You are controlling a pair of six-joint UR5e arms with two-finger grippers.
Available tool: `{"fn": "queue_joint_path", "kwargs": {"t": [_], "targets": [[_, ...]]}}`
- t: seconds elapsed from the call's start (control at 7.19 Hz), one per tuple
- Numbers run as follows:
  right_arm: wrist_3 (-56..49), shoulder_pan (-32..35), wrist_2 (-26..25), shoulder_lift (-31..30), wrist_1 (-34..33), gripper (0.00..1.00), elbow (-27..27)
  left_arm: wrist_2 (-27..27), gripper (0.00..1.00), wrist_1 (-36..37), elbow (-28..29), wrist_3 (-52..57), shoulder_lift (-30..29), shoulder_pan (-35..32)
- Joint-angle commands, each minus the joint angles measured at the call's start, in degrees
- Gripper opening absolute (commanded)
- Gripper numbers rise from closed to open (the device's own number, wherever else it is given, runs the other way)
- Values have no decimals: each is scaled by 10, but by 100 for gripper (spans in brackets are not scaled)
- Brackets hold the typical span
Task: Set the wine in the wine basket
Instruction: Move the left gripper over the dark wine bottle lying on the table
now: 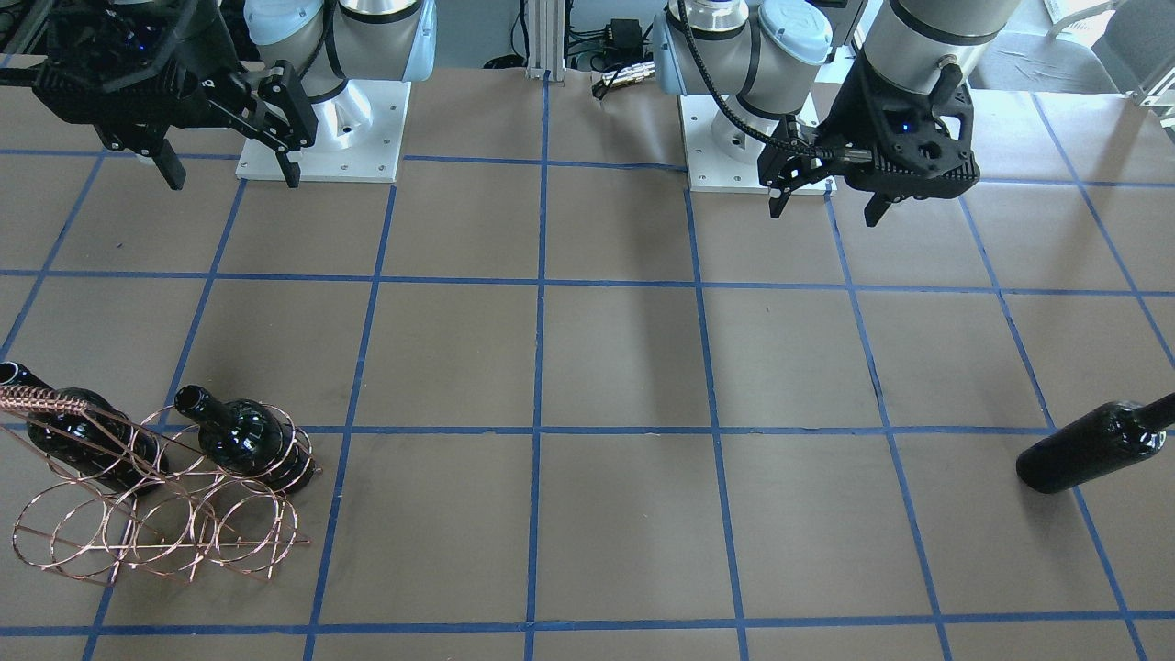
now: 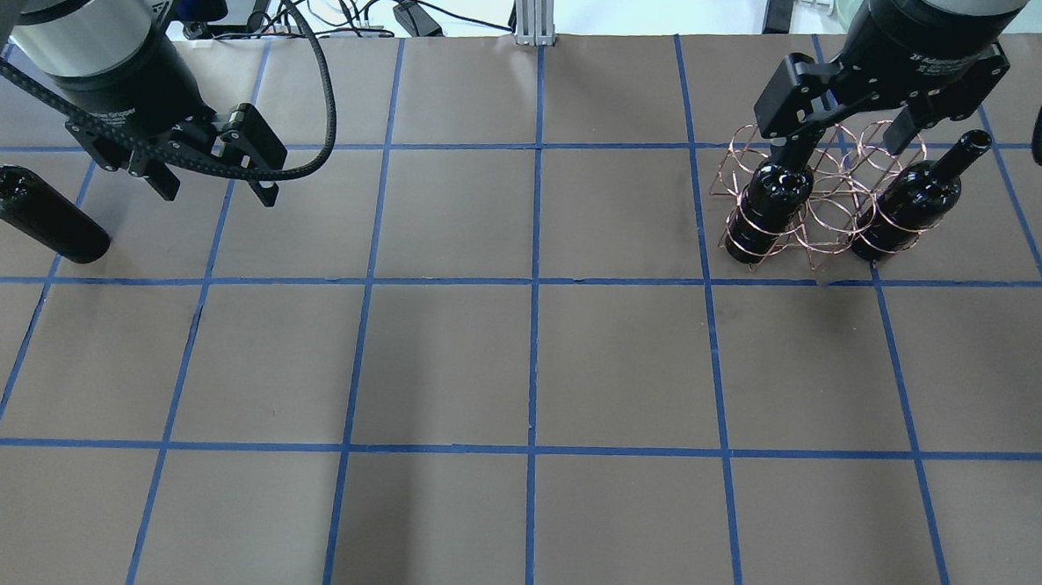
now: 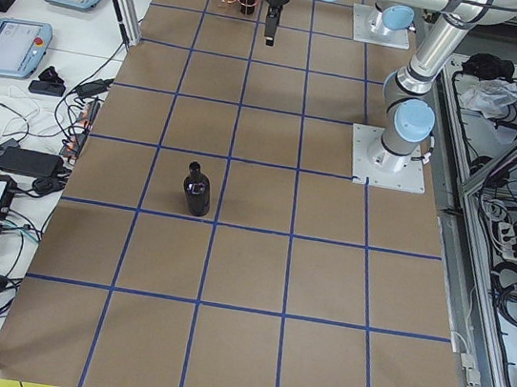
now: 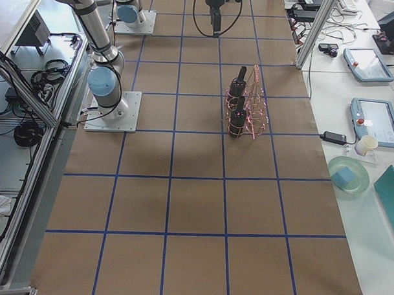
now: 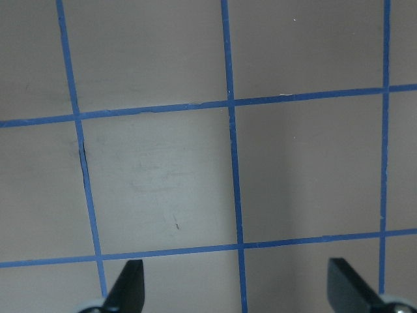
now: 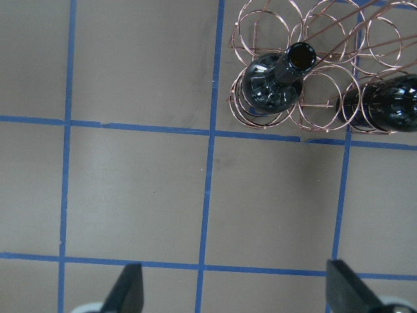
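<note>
A near-black wine bottle stands upright and loose on the table at the far left; it also shows in the front view and the left side view. The copper wire wine basket stands at the far right and holds two look-alike bottles. My left gripper is open and empty, raised just to the right of the loose bottle. My right gripper is open and empty, raised short of the basket. The right wrist view shows the basket and one bottle's mouth.
The brown table is marked with a blue tape grid. The arm bases stand at the robot's edge. Cables and a metal post lie beyond the far edge. The left wrist view shows only table.
</note>
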Motion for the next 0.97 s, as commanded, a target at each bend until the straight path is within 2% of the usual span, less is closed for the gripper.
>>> {"fn": "queue_joint_path", "kwargs": {"t": [0.0, 0.42, 0.83], "targets": [[0, 0, -1, 0, -3, 100, 0, -1, 100, 0, 0, 0, -2, 0], [0, 0, 0, 0, -2, 100, 1, 9, 100, -9, 1, -1, 4, 5], [0, -2, -5, 0, -1, 100, 1, 5, 100, -16, 2, 5, -5, 56]]}}
